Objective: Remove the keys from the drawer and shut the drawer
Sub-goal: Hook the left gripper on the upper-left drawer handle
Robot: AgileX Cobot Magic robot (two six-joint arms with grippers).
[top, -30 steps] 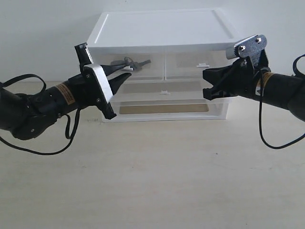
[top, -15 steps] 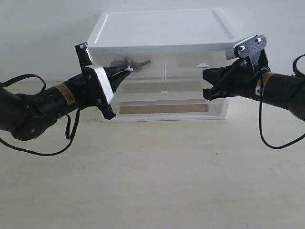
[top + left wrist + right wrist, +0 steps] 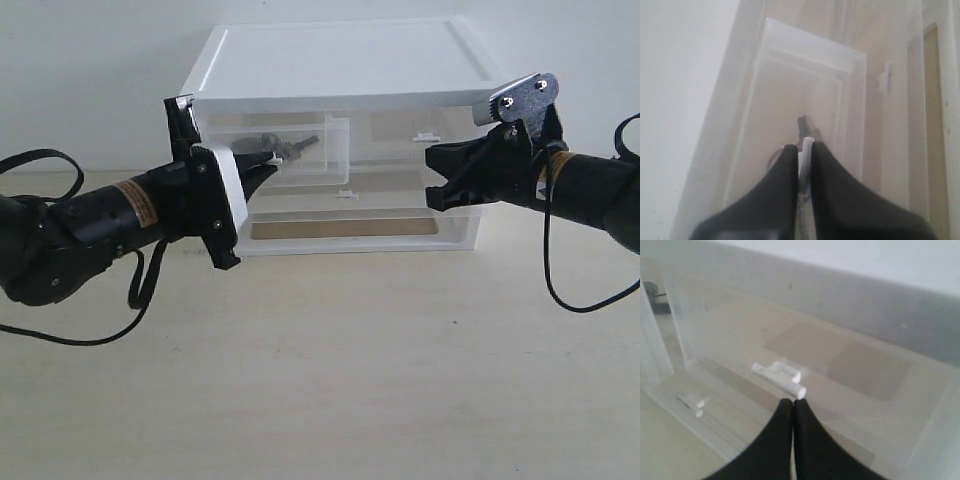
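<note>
Broadly, a pale tabletop (image 3: 350, 380) carried a white drawer unit (image 3: 340, 65) set toward the far side, with 2 half-width translucent drawers above 1 full-width drawer. The left upper drawer (image 3: 328, 140) stood partway out toward the near side, its front proud of the unit's face, while the right upper drawer (image 3: 425, 120) sat flush. The left claw (image 3: 266, 162) reached in from the left at that open drawer's front. Its fingers (image 3: 827, 172) were pressed together on the small white tab handle (image 3: 805, 150), so it gripped the drawer by the tab. The right claw (image 3: 792, 405) hung just in front of the right upper drawer, fully closed and holding nothing, its tips near that drawer's own white tab (image 3: 780, 375) but apart from it. The keys (image 3: 283, 147) lay inside the open drawer, just beyond the left claw's tips, showing dark grey through the plastic.
</note>
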